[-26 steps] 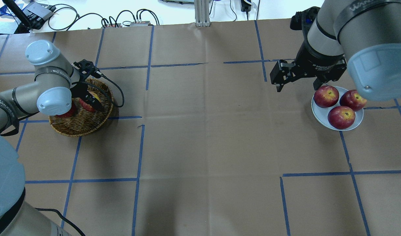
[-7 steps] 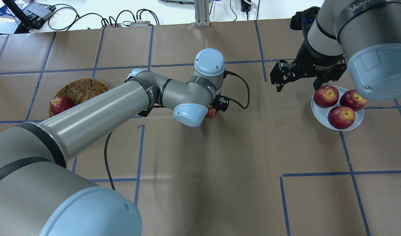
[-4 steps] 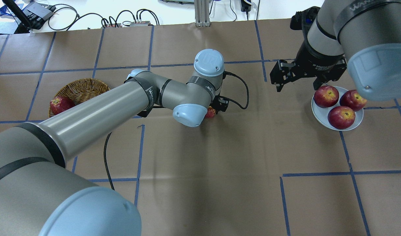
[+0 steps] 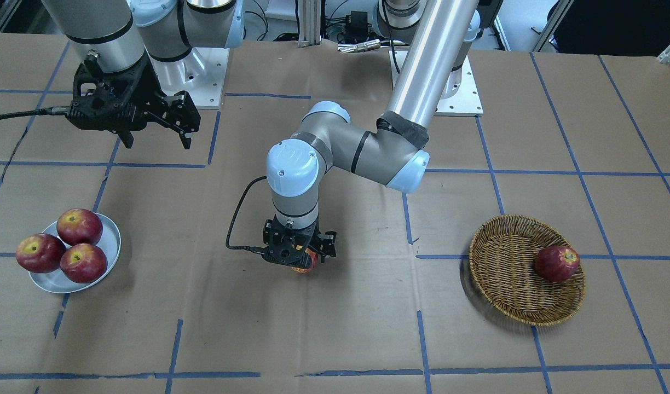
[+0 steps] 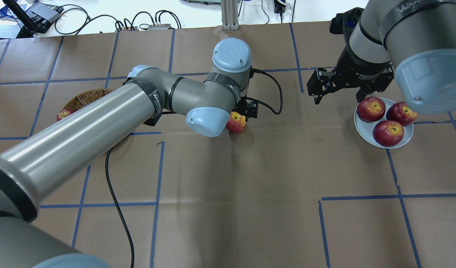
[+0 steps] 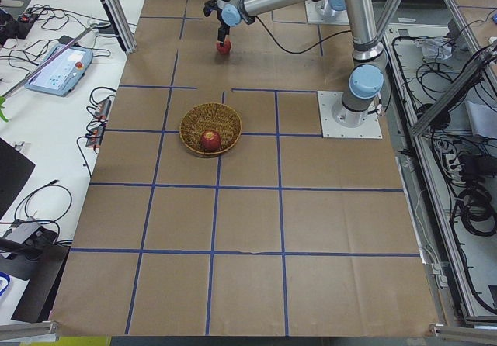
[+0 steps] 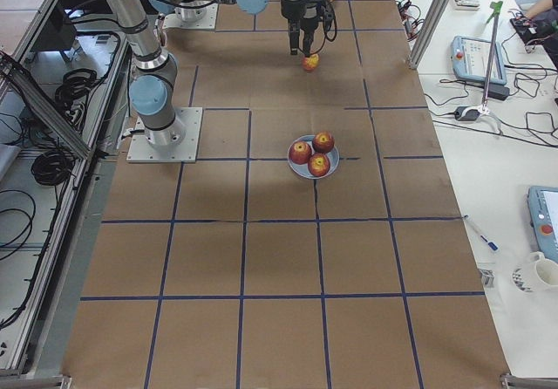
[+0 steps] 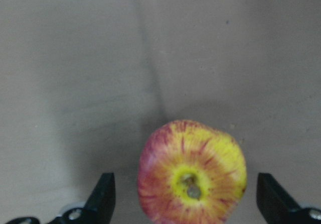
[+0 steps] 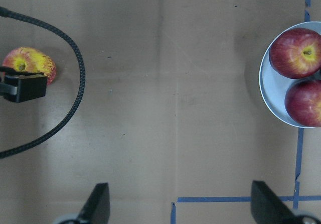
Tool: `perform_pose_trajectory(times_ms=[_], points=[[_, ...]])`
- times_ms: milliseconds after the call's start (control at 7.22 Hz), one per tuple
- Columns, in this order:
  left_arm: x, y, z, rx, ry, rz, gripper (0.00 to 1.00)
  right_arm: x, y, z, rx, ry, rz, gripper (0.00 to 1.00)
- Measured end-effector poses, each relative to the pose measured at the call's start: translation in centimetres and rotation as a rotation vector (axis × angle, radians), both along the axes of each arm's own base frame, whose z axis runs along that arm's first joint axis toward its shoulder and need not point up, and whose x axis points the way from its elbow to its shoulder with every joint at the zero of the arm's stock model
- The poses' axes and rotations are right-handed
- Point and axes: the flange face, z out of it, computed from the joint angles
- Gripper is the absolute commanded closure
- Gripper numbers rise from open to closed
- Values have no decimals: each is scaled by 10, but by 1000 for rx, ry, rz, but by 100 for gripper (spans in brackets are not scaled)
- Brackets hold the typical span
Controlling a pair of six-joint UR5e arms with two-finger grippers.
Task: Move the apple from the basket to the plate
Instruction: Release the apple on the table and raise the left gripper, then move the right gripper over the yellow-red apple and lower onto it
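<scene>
The yellow, red-streaked apple (image 5: pixel 236 122) rests on the brown paper at the table's middle, also seen in the front view (image 4: pixel 304 267) and the left wrist view (image 8: pixel 193 174). My left gripper (image 4: pixel 299 256) hangs just above it, open, its fingers (image 8: pixel 103 196) wide on either side and not touching it. The wicker basket (image 4: pixel 504 306) stands apart on my left and holds one dark red apple (image 4: pixel 556 263). The pale plate (image 4: pixel 113 235) on my right carries three dark red apples. My right gripper (image 5: pixel 339 97) hovers open and empty beside the plate (image 5: pixel 362 128).
The left wrist's black cable (image 5: pixel 272 96) loops over the table beside the apple. Blue tape lines cross the brown paper. My left arm stretches over the basket (image 5: pixel 82 99) in the overhead view and hides most of it.
My left arm carried the apple from the basket to the table's middle. Since half a second ago its wrist has lifted back and the apple shows free. The right arm has not moved.
</scene>
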Motion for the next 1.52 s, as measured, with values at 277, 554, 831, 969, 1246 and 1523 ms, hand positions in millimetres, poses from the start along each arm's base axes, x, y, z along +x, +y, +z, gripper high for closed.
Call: perform_pose_trajectory(times_ms=[277,554,831,969,1246,1523], points=[[54,17,97,3,7,40,1,0,0,0,0,0,0,0],[122,46,170,44,-5,69,1,0,-1,0,0,-1,0,0],[162,70,209,58,-11,53,1,2,-7,-4,5,-3,-1,0],[174,80,219,54,-13,40,1,7,-15,-8,12,-9,1,0],[188,88,226,51,-8,48,1,51,-37,-19,23,-23,-10,0],[192,88,228,43,-6,52,1,118,-65,-56,21,-27,-41,0]])
